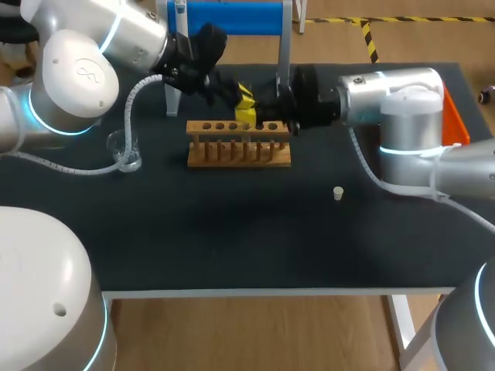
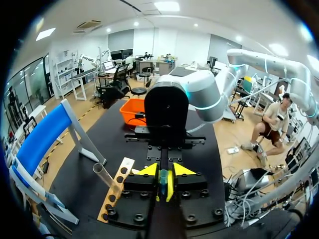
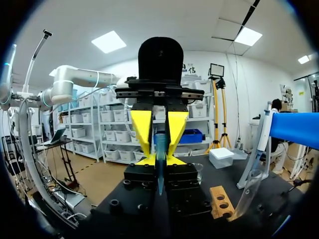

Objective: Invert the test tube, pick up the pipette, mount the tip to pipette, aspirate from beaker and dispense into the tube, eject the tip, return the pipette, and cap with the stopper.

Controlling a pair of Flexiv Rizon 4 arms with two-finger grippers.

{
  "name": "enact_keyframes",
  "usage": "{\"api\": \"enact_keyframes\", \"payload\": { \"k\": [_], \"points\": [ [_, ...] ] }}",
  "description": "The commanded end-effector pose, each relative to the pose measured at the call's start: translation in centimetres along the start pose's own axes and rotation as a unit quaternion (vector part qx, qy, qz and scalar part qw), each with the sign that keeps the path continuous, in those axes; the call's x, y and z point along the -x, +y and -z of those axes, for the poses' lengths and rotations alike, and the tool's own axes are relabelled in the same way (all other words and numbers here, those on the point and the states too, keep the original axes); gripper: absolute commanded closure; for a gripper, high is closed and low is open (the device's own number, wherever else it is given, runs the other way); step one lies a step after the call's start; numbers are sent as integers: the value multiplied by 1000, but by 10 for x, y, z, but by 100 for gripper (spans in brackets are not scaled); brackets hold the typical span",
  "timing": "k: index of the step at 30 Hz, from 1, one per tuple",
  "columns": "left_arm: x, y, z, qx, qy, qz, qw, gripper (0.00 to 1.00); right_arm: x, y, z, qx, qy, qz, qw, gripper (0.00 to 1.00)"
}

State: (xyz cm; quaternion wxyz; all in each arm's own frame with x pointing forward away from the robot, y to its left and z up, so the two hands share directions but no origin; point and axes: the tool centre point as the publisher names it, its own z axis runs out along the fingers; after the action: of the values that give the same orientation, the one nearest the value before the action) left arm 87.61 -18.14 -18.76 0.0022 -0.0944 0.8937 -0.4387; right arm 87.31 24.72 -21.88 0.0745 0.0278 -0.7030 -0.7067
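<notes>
My two grippers meet tip to tip just above the wooden rack [image 1: 240,147]. A slim teal tapered piece [image 3: 160,172], like a pipette tip, lies between both pairs of yellow fingers. My right gripper [image 3: 160,162] is shut on it. My left gripper [image 2: 165,172] stands slightly open around the teal piece [image 2: 162,180]. A clear test tube [image 2: 103,174] stands in the rack. No pipette hangs on the blue stand [image 1: 228,17]. The glass beaker [image 1: 124,151] stands left of the rack. The white stopper [image 1: 338,193] lies on the mat to the right.
An orange bin [image 1: 455,116] sits at the table's right edge behind my right arm. The blue stand's legs rise just behind the rack and the grippers. Open dark mat stretches in front of the rack.
</notes>
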Motion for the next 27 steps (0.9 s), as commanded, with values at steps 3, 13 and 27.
{"api": "enact_keyframes", "payload": {
  "k": [3,13,27],
  "points": [
    [1,0,0,0,2,0,1000,0,-2,5,17,-5,-3,2,1000,100],
    [1,0,0,0,2,0,1000,0,-7,26,86,-20,-17,3,1000,100],
    [1,0,0,0,2,0,1000,0,-17,53,199,-33,-9,12,999,100]
  ]
}}
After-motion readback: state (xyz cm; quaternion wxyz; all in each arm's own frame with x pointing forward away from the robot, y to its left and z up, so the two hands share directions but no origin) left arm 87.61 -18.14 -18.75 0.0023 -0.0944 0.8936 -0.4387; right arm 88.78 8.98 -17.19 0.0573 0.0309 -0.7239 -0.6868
